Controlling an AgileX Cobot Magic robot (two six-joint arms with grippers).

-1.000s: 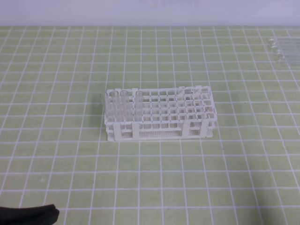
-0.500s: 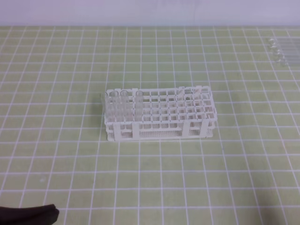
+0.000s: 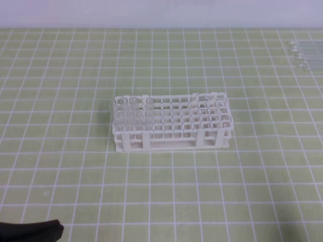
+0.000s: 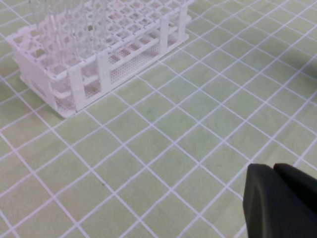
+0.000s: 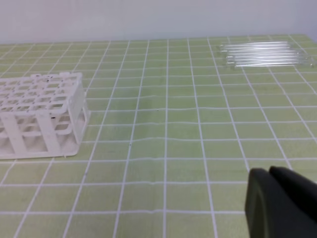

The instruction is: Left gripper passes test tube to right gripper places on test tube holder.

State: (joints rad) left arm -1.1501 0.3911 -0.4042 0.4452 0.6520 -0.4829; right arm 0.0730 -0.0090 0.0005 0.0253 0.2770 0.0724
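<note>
The white test tube holder point(image 3: 171, 123) stands mid-table, also seen in the left wrist view point(image 4: 99, 59) and the right wrist view point(image 5: 42, 116). Clear tubes point(image 3: 132, 112) stand in its left end. Several loose test tubes point(image 3: 304, 53) lie side by side at the far right, point(image 5: 265, 53) well ahead of the right gripper. My left gripper point(image 4: 274, 167) is shut and empty, low over the mat in front of the holder. The right gripper point(image 5: 269, 171) is shut too, with nothing in it, off to the holder's right.
A green mat with a white grid point(image 3: 202, 191) covers the table up to a pale back wall point(image 3: 161, 12). A black part of the left arm point(image 3: 30, 232) shows at the bottom left corner of the high view.
</note>
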